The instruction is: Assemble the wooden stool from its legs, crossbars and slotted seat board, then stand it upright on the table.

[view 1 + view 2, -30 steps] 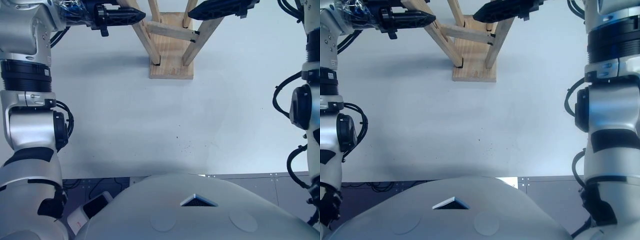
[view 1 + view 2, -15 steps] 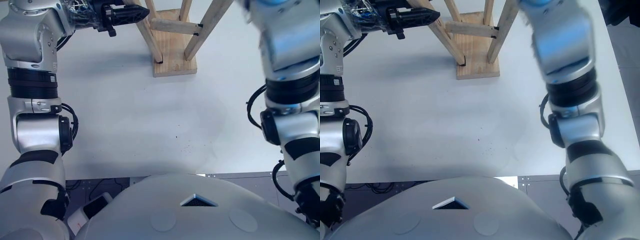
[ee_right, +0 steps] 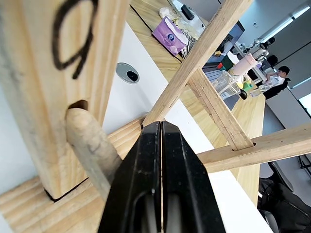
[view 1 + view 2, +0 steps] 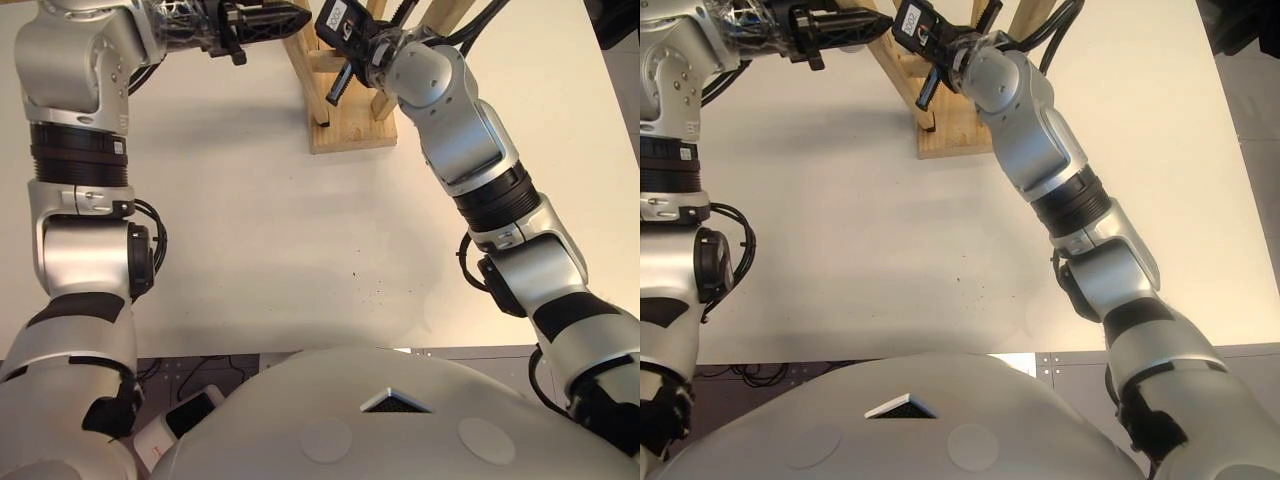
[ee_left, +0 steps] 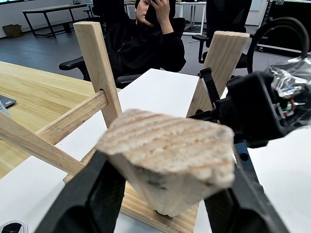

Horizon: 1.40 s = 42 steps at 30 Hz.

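Stool (image 4: 352,138): inverted. The seat board (image 4: 958,140) lies flat on the worktop (image 4: 300,230), with the legs rising from it and the crossbars fitted between the legs.
Left end effector (image 4: 287,17): clamped on the free upper end of the gripped leg (image 5: 165,155), above the left edge of the seat board. This hold is the same as 1.0 s ago.
Right end effector (image 3: 161,127): fingers pressed together with nothing between them. The tips sit inside the leg frame well above the seat board, beside the marked leg (image 3: 58,73) and the round crossbar (image 3: 92,141) entering it.
Change: 1.0 s ago the right end effector was at the top of the leg above the right side of the seat board. The right arm has since swung across and down into the frame.
Camera: the head views have not shifted, so the small offset of the stool is read as stool motion.
Seat board: still in full contact with the worktop.
Task status (judgement): the crossbar end at the marked leg does not appear fully seated, so assembly looks incomplete. The stool is not yet turned onto its legs.
Implication (judgement): the right arm gave up its leg position for a lower point inside the leg frame. This is probably to set up a second hold before inversion.
Risk (judgement): with only 1 clamp engaged, a lift could twist the frame or loosen a crossbar joint.
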Available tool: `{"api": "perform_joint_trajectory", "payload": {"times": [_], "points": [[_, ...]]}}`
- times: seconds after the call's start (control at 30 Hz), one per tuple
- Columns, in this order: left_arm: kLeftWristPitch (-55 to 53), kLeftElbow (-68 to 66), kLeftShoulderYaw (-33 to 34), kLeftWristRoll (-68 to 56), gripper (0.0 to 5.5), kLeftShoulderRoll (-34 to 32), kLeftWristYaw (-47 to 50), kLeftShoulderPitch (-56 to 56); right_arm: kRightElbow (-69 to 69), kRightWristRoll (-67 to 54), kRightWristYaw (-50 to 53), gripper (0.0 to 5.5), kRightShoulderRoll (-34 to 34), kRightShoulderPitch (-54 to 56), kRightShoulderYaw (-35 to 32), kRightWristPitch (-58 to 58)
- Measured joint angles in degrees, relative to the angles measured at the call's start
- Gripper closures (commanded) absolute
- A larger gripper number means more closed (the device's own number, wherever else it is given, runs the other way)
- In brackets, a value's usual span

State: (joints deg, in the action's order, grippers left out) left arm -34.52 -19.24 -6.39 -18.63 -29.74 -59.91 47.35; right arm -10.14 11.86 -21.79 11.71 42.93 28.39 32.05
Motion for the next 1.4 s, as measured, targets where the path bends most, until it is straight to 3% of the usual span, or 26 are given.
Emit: {"api": "perform_joint_trajectory", "payload": {"times": [0.13, 0.23, 0.33, 0.4, 0.47, 0.53, 0.6, 0.73, 0.9, 1.13, 1.4], "points": [[1.2, -1.0, -1.3, 1.2, 3.41, 1.1, -0.1, 0.8, -0.5, -1.8, -0.1, 5.50, -1.7, -1.0, -4.4, 0.8], [1.5, -0.3, -0.9, 1.0, 3.41, 0.8, -0.4, 1.1, 1.8, -14.4, 4.0, 5.50, -8.9, 0.7, -20.3, 7.0], [1.5, 0.4, -0.1, 0.6, 3.41, 0.8, -0.6, 1.1, 2.5, -29.9, 8.6, 5.50, -11.3, 8.8, -37.2, 14.7], [1.5, 0.5, 0.0, 0.6, 3.41, 0.7, -0.6, 1.0, 1.7, -37.3, 11.7, 5.50, -10.6, 14.9, -46.2, 17.4], [1.2, 1.3, -0.3, 0.6, 3.41, 0.6, -0.4, -0.3, -1.9, -39.8, 13.6, 5.50, -3.0, 24.1, -53.2, 16.0], [1.1, 1.4, -0.6, 1.0, 3.41, 0.1, 0.2, -1.7, -5.9, -32.5, 12.0, 5.50, 7.5, 24.4, -50.1, 9.4], [1.0, 1.8, -0.7, 1.2, 3.41, -0.7, 0.4, -2.0, -12.8, -27.5, 9.5, 5.50, 11.1, 17.2, -45.3, 5.6], [0.9, 2.4, -1.3, 0.7, 3.41, -1.2, -0.5, -0.8, -18.1, -21.4, 5.1, 5.50, 7.7, 6.5, -33.7, 3.6], [-0.1, -0.1, -3.9, 2.3, 3.41, -3.0, -3.5, 2.2, -15.5, -16.5, 3.3, 5.50, 6.7, 5.2, -25.7, 3.8], [1.6, -2.7, -5.5, 4.8, 3.41, -3.6, -5.9, 4.4, -9.6, -13.7, 3.0, 5.50, 6.9, 3.9, -23.2, 7.5], [2.4, -3.0, -2.7, 5.6, 3.41, -6.6, -5.1, 1.9, 5.0, -14.9, -6.2, 5.50, 6.8, 1.4, -19.0, 16.3]]}}
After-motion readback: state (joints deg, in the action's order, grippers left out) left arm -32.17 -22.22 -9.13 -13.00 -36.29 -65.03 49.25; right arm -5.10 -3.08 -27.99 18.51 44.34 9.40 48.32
